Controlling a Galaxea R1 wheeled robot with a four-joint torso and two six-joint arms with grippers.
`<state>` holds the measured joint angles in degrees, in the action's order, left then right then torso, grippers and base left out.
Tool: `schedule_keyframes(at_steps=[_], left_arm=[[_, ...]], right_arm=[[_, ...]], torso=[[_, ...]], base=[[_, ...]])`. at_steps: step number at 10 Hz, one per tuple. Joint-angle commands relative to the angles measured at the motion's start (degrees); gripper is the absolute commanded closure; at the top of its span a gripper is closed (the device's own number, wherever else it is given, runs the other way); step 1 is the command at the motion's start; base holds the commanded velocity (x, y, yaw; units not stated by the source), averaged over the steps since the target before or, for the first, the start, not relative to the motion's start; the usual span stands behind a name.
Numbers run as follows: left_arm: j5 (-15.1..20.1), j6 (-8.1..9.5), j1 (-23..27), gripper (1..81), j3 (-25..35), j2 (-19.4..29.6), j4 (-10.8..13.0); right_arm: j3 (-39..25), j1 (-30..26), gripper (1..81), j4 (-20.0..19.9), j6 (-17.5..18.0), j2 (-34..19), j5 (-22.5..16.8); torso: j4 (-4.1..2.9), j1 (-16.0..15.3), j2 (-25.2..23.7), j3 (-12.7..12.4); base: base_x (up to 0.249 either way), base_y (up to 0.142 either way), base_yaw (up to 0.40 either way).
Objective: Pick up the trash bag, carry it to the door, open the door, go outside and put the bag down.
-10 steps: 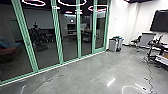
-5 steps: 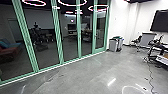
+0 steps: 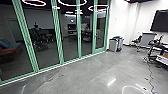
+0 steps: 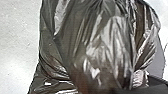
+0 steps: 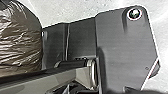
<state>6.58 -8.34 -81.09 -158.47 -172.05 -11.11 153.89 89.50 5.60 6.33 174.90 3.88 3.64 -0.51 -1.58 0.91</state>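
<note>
Trash bag [image 4: 107, 50]: dark, glossy plastic with deep folds drawn together toward a gathered section; located at the robot, in front of the left wrist camera. In the right wrist view, the rounded, creased side of the bag lies beside the dark plate [image 5: 122, 50] of the robot. Contact between bag and plate cannot be determined. Grasp state of the left gripper and the right gripper: cannot be told.

Head view, left side: a row of glass panels [image 3: 45, 50] in green frames runs obliquely from the near left to the white wall [image 3: 118, 20]. At the far end of the row, next to the wall, stands a narrow glass door [image 3: 95, 47] with a green frame and a handle [image 3: 95, 36]. The door is well apart from the robot. A red couch [image 3: 8, 53] with a blue cushion [image 3: 5, 44] appears in the glass, as do ring-shaped lights [image 3: 98, 8] near the ceiling.

Right side: bins [image 3: 113, 45] stand upright near the door, close to the wall. A dark screen [image 3: 160, 21] is mounted higher up. A cable [image 3: 150, 77] runs along the grey floor [image 3: 82, 77] near a tabletop [image 3: 162, 46].
</note>
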Motion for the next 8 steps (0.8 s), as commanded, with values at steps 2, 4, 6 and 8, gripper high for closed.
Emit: schedule_keyframes(at_steps=[2,4,6,8], left_arm=[[3.3,-0.10,3.6,81.1,-0.4,0.2,0.1],[3.3,-0.10,3.6,81.1,-0.4,0.3,0.1],[3.3,-0.10,3.6,81.1,-0.4,0.3,0.1],[3.2,-0.10,3.6,81.1,-0.4,0.3,0.1]], right_arm=[[-0.2,-2.9,1.0,-0.1,0.1,0.3,-2.7],[-0.2,-2.8,1.0,-0.1,0.1,0.3,-2.7],[-0.2,-2.8,1.0,-0.1,0.1,0.3,-2.7],[-0.2,-2.8,1.0,-0.1,0.1,0.3,-2.7]], torso=[[0.00,0.0,0.0,0.0],[0.00,0.0,0.0,0.0],[0.00,0.0,0.0,0.0],[0.00,0.2,-0.1,0.0]], base=[[0.000,0.000,0.000],[0.000,0.000,0.000],[0.038,0.000,0.000],[0.090,0.000,0.000]])
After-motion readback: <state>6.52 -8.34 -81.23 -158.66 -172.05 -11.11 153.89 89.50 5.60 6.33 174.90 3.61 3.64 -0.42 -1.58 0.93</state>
